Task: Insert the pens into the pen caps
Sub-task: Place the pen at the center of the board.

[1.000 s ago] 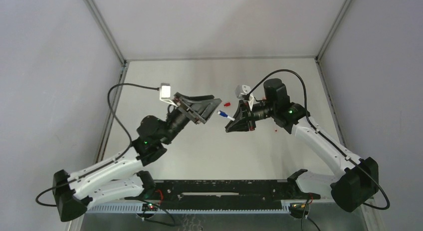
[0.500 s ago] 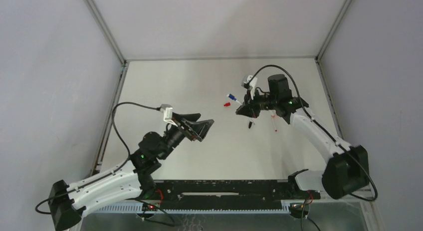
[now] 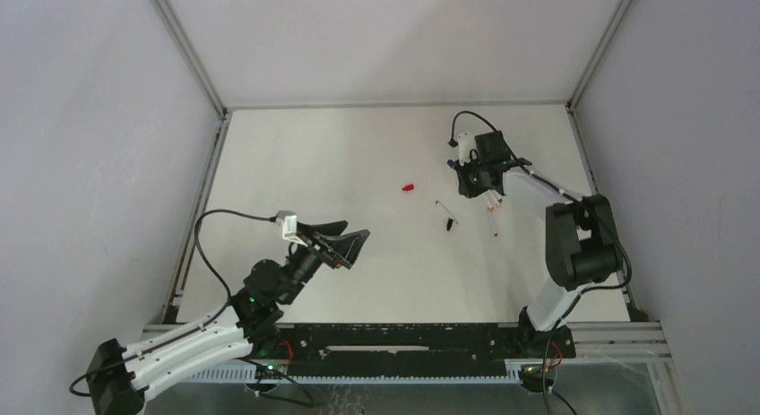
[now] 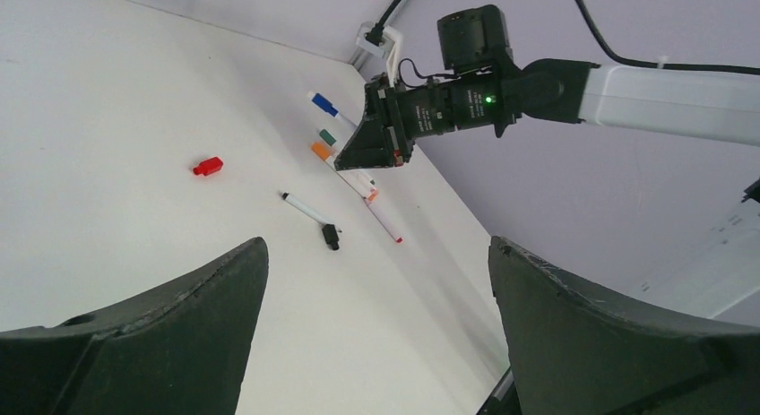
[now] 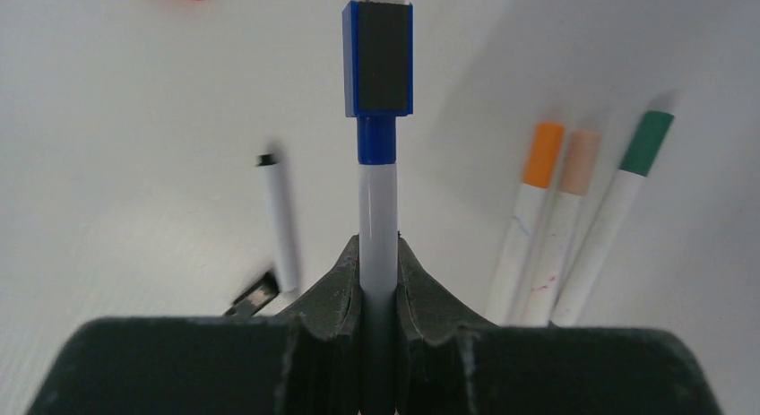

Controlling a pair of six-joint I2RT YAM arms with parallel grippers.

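**Holding a capped blue pen over the sorted group**

Top external view: the right gripper (image 3: 466, 175) is reaching to the far right part of the table (image 3: 314, 164), low over a cluster of pens. Its jaw state is not resolving from here. The left gripper (image 3: 355, 236) is hanging near its own base, probably parked there to leave the work area free. A red cap (image 3: 409, 187) is lying alone. The black pen (image 3: 443, 209) is lying uncapped, with the black cap (image 3: 449, 224) just beside one end.

Left wrist view: the left jaws are standing wide apart with nothing between them. Across the table, the blue pen (image 4: 324, 104) is projecting from the right gripper, and a red-tipped pen (image 4: 384, 222) is lying bare nearby.

Right wrist view: the right jaws are clenching the blue pen's white barrel, with the blue cap (image 5: 377, 61) seated on the end that points away. The grip low on the barrel is likely leaving that capped end free for placing. An orange-capped pen (image 5: 529, 227) and a green-capped pen (image 5: 618, 218) are lying alongside, with a pale-ended pen between them. No tray or holder is showing, so everything is resting directly on the table. The black and red pairs are seemingly awaiting capping.
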